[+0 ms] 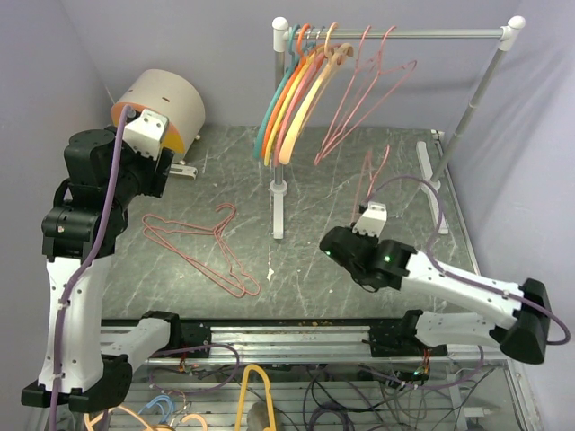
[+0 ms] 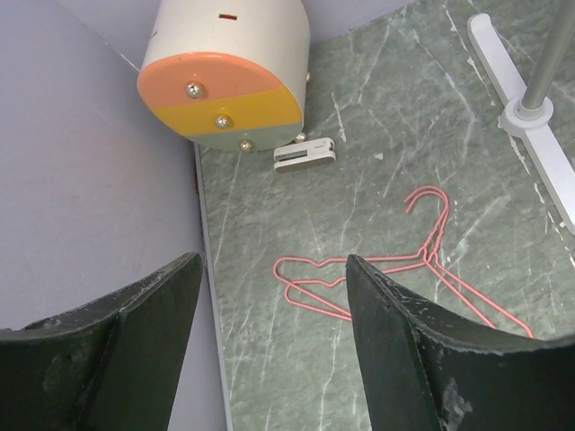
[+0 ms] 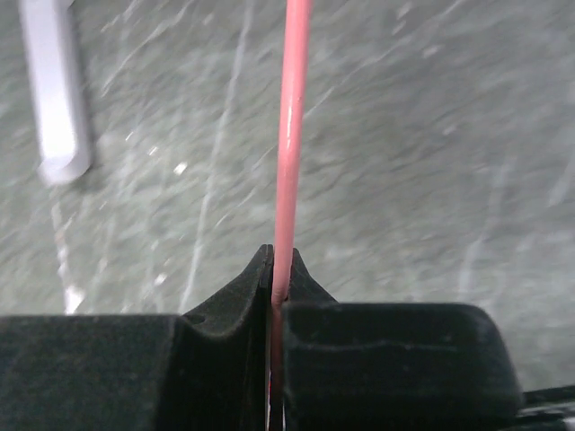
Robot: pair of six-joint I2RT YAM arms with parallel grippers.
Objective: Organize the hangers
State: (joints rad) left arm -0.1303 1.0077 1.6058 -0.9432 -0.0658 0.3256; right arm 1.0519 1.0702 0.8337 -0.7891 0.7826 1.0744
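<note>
A grey-green marbled table point(image 1: 341, 269), streaked with pale scratches, fills a corner between lilac walls point(image 1: 54, 72). At its far side stands a silver rail point(image 1: 404, 34) with white corner joints. Plastic hangers point(image 1: 289, 108) in teal, orange, yellow and peach hang bunched at the rail's left end, with a few pink wire hangers point(image 1: 364, 103) just beside them. Loose wire hangers point(image 1: 202, 247), also pink, lie flat on the table's left half. The left gripper point(image 2: 274, 269) hangs high above them, its fingers spread wide and holding nothing. The right gripper point(image 3: 277, 274), low near the table's middle, is pinched tight on a single pink hanger point(image 3: 289, 135), whose wire rises from between its fingers. A cream drum point(image 1: 162, 103) with an orange and yellow face sits in the far left corner.
</note>
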